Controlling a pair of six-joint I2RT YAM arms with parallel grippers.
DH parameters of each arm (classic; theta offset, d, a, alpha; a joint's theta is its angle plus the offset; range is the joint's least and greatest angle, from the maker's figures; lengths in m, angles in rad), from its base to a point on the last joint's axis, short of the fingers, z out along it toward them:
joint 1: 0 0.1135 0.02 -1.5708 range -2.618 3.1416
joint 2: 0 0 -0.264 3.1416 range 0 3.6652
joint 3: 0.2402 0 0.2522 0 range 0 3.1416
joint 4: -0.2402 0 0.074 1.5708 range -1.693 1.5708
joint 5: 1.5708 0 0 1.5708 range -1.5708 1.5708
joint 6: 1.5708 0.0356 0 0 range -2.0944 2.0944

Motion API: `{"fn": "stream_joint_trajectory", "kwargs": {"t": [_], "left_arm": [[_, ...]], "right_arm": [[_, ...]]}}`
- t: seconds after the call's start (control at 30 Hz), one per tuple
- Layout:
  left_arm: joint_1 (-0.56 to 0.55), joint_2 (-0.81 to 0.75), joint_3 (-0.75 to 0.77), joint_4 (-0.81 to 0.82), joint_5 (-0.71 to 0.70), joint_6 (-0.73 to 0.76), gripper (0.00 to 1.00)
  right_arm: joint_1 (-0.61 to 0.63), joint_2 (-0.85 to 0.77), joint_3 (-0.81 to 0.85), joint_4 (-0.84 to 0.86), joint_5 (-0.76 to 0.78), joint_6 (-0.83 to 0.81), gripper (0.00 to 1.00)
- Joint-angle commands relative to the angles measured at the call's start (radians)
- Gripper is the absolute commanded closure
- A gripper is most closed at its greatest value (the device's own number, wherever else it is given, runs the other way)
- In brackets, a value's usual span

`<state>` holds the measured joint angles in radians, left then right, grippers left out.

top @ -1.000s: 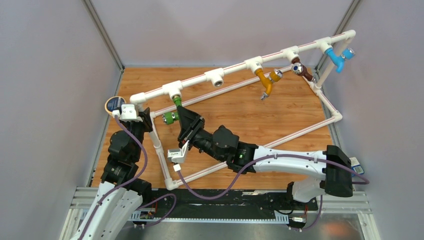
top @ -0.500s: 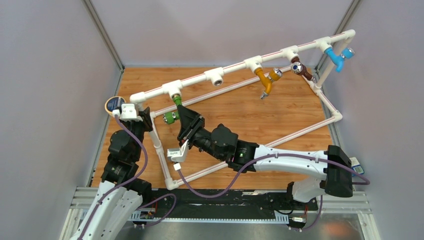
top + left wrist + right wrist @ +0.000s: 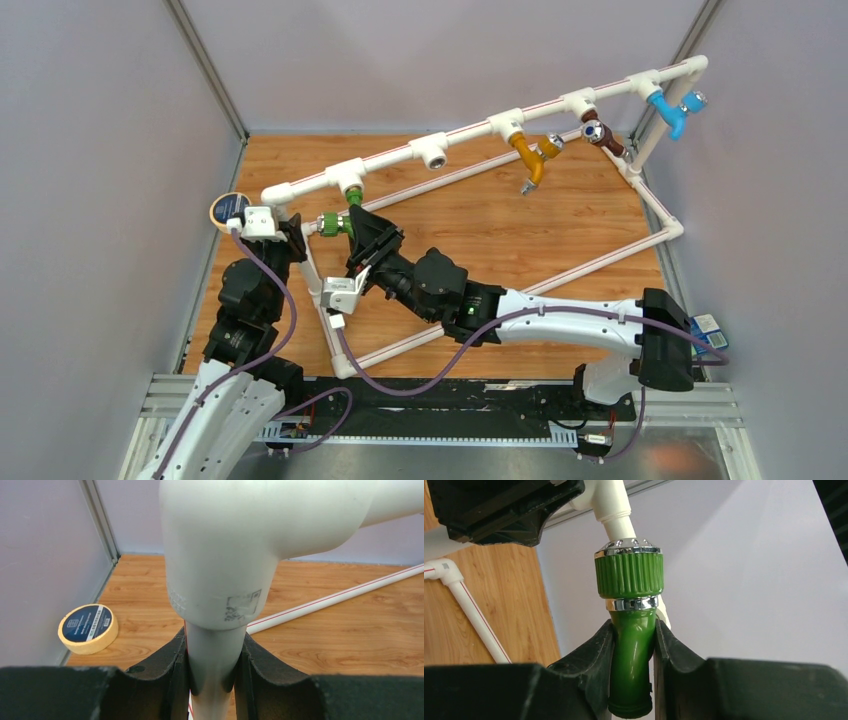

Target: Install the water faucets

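The green faucet (image 3: 333, 223) hangs from a white T fitting (image 3: 348, 180) on the upper pipe of the white pipe frame (image 3: 470, 128). My right gripper (image 3: 357, 224) is shut on the faucet's body. In the right wrist view the black fingers (image 3: 594, 650) clamp the glossy green stem (image 3: 631, 645) below its ribbed collar. My left gripper (image 3: 291, 238) is shut on the frame's left pipe (image 3: 213, 665), just under an elbow fitting (image 3: 225, 545). Orange (image 3: 530, 155), brown (image 3: 603, 138) and blue (image 3: 668, 108) faucets hang from fittings further right.
One T fitting (image 3: 432, 152) between the green and orange faucets has an open socket. A roll of tape (image 3: 229, 208) lies at the left wall, also in the left wrist view (image 3: 88, 628). Grey walls close in the wooden table (image 3: 480, 220) on three sides.
My right gripper has turned with the green faucet, whose side arm now sits higher and further left. The pipe frame's right end has shifted slightly back. The left arm holds still.
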<state>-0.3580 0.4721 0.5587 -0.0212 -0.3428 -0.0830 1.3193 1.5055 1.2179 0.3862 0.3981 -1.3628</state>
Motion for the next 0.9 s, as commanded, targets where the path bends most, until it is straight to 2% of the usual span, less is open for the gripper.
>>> {"fn": "stream_joint_trajectory", "kwargs": {"t": [0.0, 0.2, 0.37, 0.53, 0.87], "left_arm": [[-0.039, -0.012, 0.004, -0.106, 0.077, -0.043, 1.00], [-0.042, -0.018, 0.006, -0.108, 0.076, -0.043, 1.00], [-0.044, -0.020, 0.007, -0.115, 0.062, -0.050, 1.00], [-0.045, -0.023, 0.007, -0.118, 0.057, -0.061, 1.00], [-0.047, -0.021, 0.009, -0.117, 0.068, -0.057, 1.00]], "right_arm": [[-0.075, 0.042, -0.041, 0.124, 0.197, 0.165, 1.00], [-0.089, 0.045, -0.090, 0.236, 0.234, 0.326, 1.00], [-0.121, 0.010, -0.227, 0.334, 0.119, 0.354, 1.00], [-0.170, -0.040, -0.279, 0.304, 0.026, 0.383, 1.00], [-0.157, -0.044, -0.239, 0.270, 0.041, 0.206, 1.00]]}}
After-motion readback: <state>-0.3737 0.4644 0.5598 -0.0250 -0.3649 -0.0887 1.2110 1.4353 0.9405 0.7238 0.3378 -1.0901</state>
